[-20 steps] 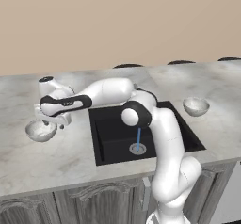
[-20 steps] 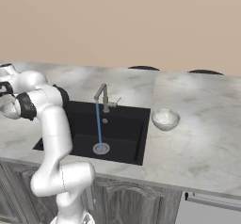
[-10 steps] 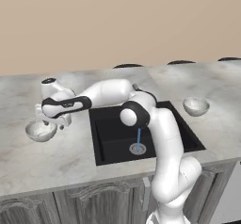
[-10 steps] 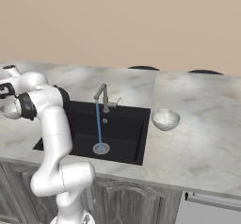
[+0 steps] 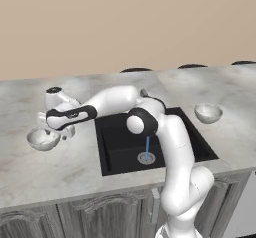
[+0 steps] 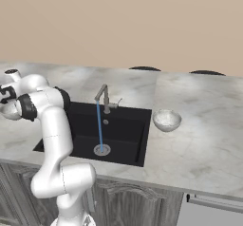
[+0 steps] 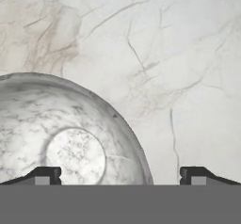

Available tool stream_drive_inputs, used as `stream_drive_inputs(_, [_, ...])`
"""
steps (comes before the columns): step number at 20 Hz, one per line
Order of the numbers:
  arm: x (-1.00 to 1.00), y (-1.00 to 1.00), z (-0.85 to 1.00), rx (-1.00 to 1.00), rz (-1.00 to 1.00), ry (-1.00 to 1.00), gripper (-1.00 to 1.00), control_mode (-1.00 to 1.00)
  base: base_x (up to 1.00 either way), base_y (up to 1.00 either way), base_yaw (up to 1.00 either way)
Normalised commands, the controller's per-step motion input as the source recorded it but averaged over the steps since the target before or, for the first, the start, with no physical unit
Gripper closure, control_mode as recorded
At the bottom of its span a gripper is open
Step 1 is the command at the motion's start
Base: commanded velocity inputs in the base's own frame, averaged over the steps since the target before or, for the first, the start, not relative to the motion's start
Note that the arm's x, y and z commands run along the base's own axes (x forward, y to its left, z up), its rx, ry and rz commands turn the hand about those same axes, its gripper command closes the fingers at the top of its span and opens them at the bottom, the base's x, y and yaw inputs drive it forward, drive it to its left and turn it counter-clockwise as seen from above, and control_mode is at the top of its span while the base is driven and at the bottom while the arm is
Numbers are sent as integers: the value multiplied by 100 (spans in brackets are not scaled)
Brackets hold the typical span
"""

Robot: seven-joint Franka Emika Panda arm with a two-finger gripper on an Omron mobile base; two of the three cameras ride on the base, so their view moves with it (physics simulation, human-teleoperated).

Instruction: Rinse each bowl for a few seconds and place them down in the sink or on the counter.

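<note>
One speckled white-grey bowl [image 5: 42, 138] rests on the counter [image 5: 75, 167] left of the sink [image 5: 120, 152]. My gripper [image 5: 64, 132] hangs just above that bowl's right rim, open. In the hand view the bowl [image 7: 70, 133] fills the lower left. Its rim passes between the two dark fingertips [image 7: 46, 175], which stand wide apart and hold nothing. My gripper [image 7: 120, 176] is off-centre over that rim. The other bowl [image 5: 208, 113] [image 6: 167, 120] stands on the counter right of the sink [image 6: 123, 125].
A thin blue stream of water [image 6: 99, 125] runs from the grey faucet [image 6: 104, 97] down to the round drain [image 5: 146, 157]. My arm stretches across the sink's left side. Grey cabinet doors [image 5: 100, 217] run under the counter's front edge.
The hand has shifted only slightly over the left bowl. Both bowls stay where they were and the water keeps running.
</note>
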Motion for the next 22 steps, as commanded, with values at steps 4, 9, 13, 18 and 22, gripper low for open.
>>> stream_drive_inputs(4, [0, 0, -16, 5, 1, -5, -100, -100, 0, 0, 0])
stream_drive_inputs(9, [0, 0, -16, 4, 1, -6, -100, -100, 0, 0, 0])
stream_drive_inputs(13, [0, 2, -8, 1, 0, -5, 100, -100, 0, 0, 0])
stream_drive_inputs(18, [0, 0, 0, 0, 0, -8, 100, -100, 0, 0, 0])
stream_drive_inputs(22, [-16, -1, 3, 0, 0, -12, 100, -100, 0, 0, 0])
